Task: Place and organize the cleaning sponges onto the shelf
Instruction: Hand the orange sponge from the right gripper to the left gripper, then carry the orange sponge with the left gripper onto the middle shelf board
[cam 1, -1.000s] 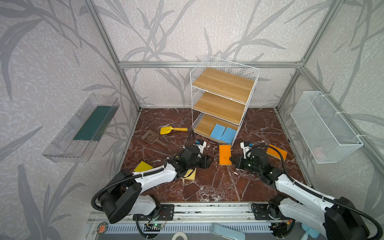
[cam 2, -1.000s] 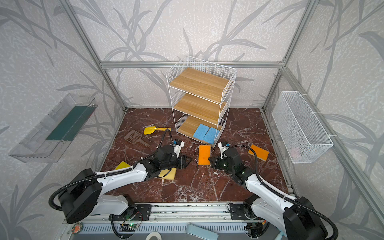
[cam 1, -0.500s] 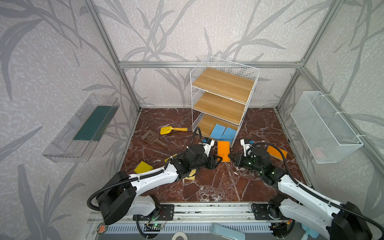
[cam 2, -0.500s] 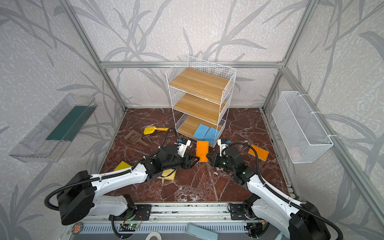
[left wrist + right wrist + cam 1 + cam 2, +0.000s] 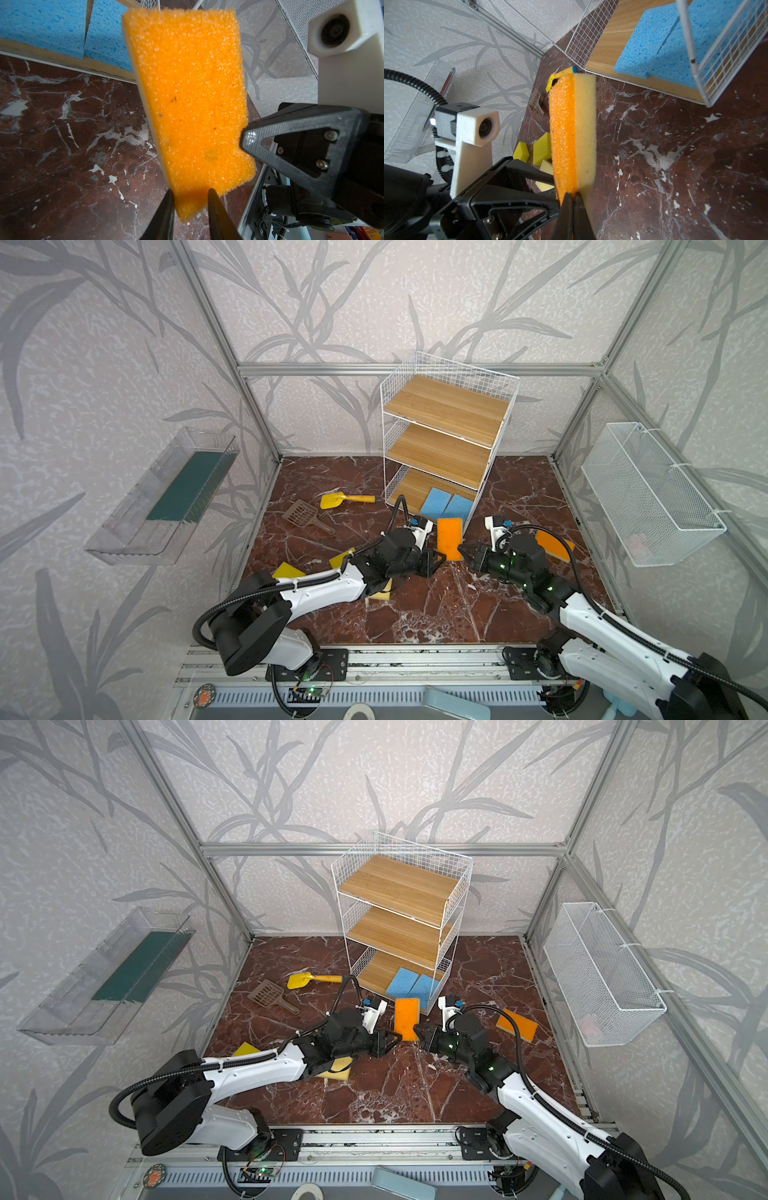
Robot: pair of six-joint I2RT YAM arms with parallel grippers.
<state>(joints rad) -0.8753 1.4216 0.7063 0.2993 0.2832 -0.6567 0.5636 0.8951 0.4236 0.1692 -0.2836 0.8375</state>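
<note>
Your left jaws are closing around the near short end of the orange sponge (image 5: 191, 99), and the foam is not yet squeezed thin between them. Your right jaws grip the same sponge from the opposite side, drawn almost together on a thin bite of its edge. Only the right jaws hold the sponge so far. It stands on end between both sets of jaws, with an orange face on one side and pale yellow backing on the other.

Just past the jaws stands the shelf (image 5: 449, 406). Its lowest board carries two blue sponges (image 5: 436, 502), lying flat side by side at the front corner nearest the held sponge.

Beside your right jaws, on the side away from the left ones, a second orange sponge (image 5: 527, 1028) lies flat on the tabletop (image 5: 415, 614), and the arm's cable crosses part of it. Behind your left jaws lie a yellow sponge (image 5: 521, 152) and a second yellow sponge (image 5: 540, 149). A pale yellow block (image 5: 340, 1072) sits mostly under the left arm, and you cannot tell from here which kind of sponge it is.

Farther out from your left jaws, toward the back wall, lie a yellow scoop (image 5: 332, 500) and a brown slotted scoop (image 5: 301, 514). A clear tray (image 5: 166, 497) hangs on the wall on the left jaws' side, and a wire basket (image 5: 648, 489) hangs on the wall on the right jaws' side.
</note>
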